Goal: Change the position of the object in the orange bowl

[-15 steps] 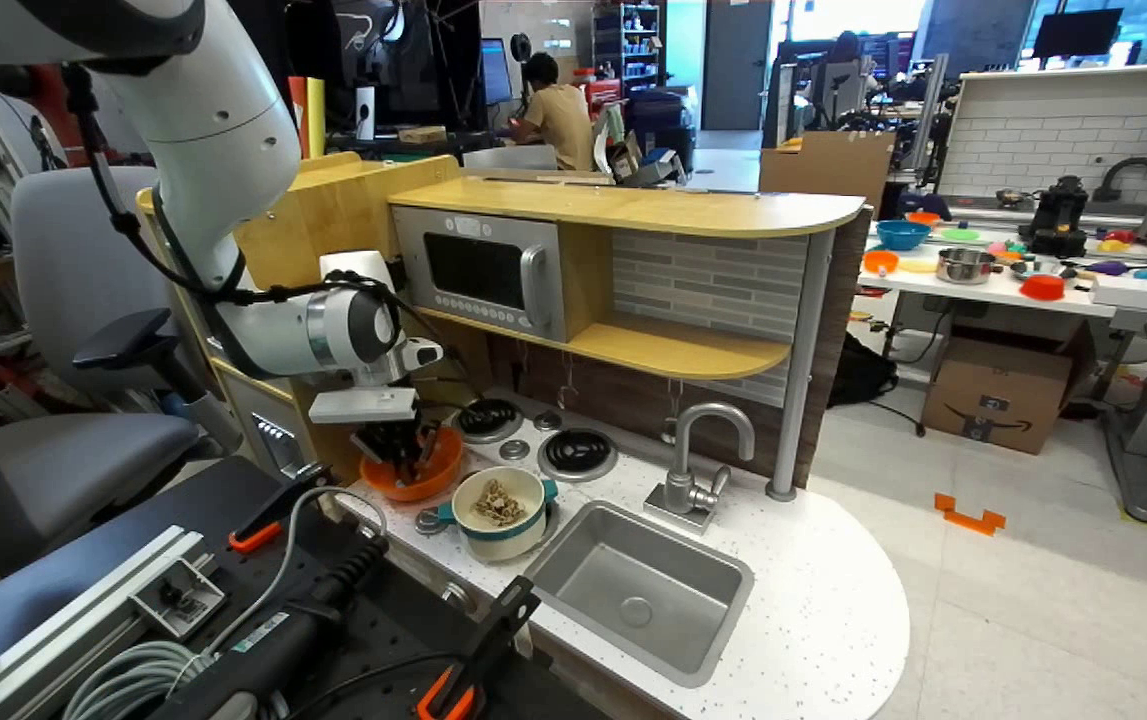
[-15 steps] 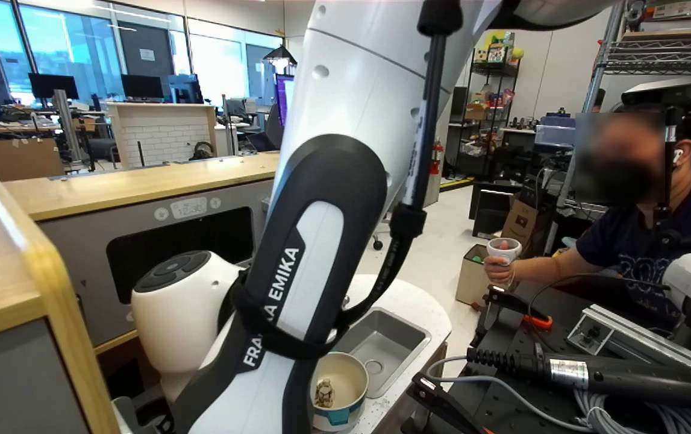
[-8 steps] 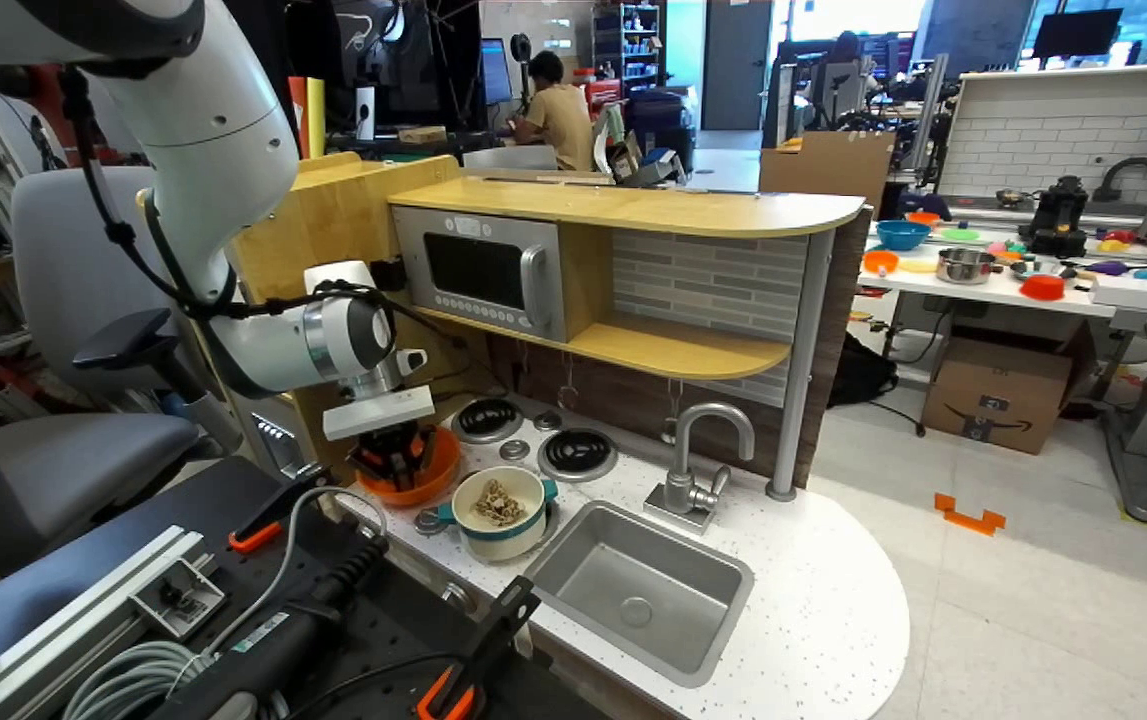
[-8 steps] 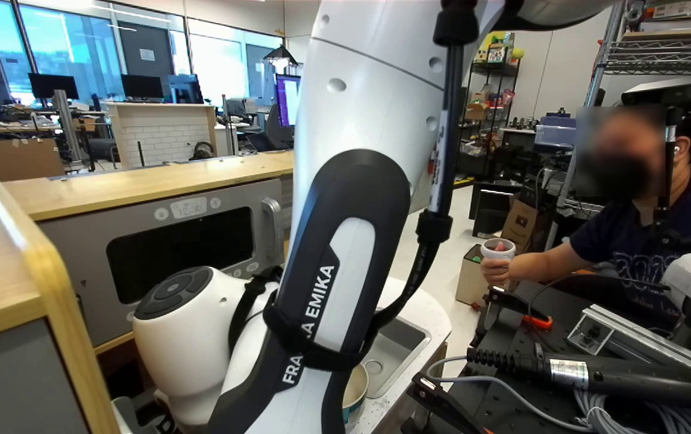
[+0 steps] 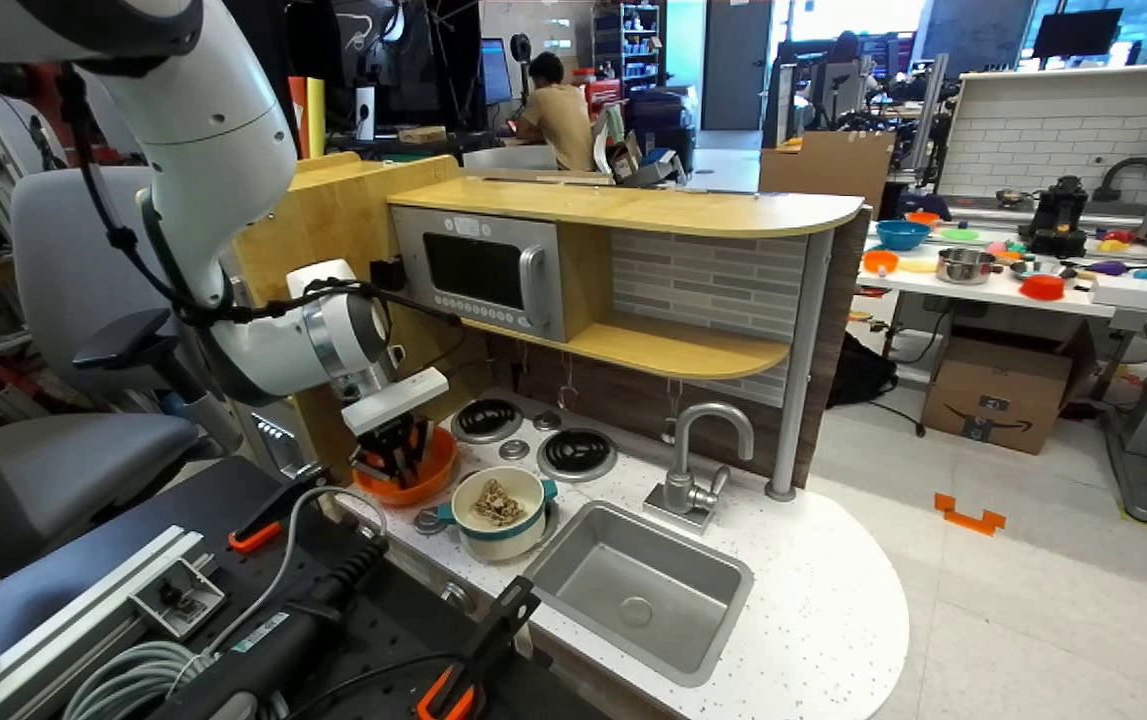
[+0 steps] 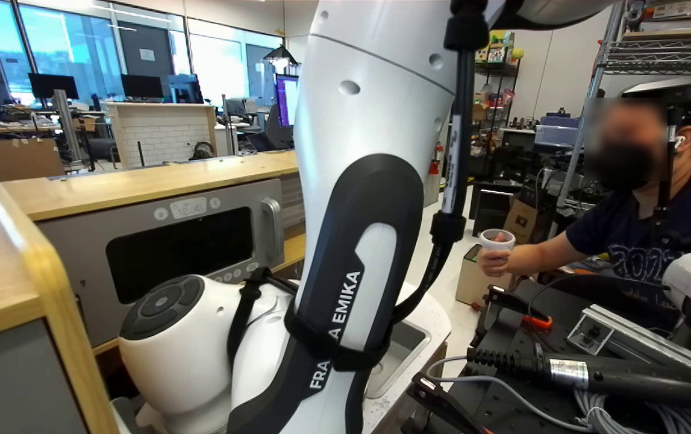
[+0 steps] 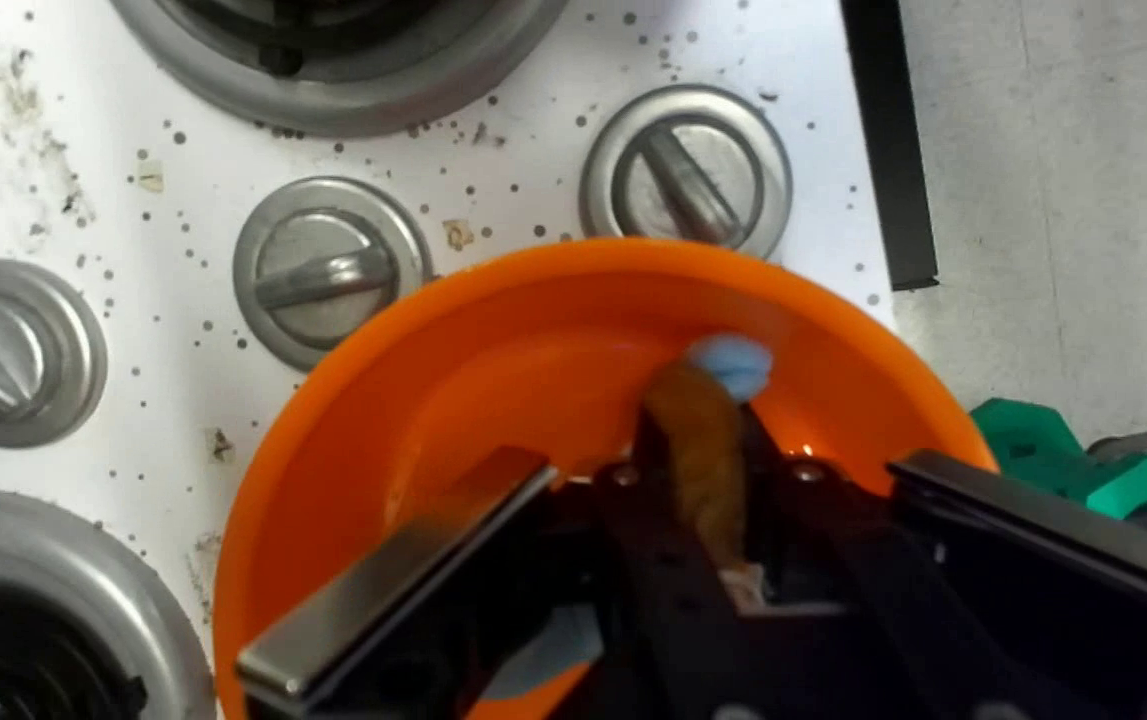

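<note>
The orange bowl (image 7: 333, 450) fills the middle of the wrist view and stands at the back left of the toy counter in an exterior view (image 5: 445, 455). Down inside it is my gripper (image 7: 703, 430), its fingers closed around a brown, elongated object (image 7: 703, 470) with a pale end. Beyond the fingertips a light blue piece (image 7: 733, 362) shows in the bowl; whether it belongs to the brown object I cannot tell. A greyish-blue patch (image 7: 548, 650) is seen through the gripper's linkage. The arm hides the bowl and gripper in an exterior view (image 6: 333, 301).
Beside the bowl sits a cream pot (image 5: 498, 540) with teal handles and tangled golden contents. Stove knobs (image 7: 323, 270) and burners (image 5: 578, 453) are close by. The toy microwave (image 5: 478, 270) overhangs the back; a sink (image 5: 638, 600) and faucet (image 5: 683, 480) lie farther along.
My wrist has turned while the gripper stays in the bowl. The bowl has slid slightly to the left in an exterior view. The gripper has remained closed.
</note>
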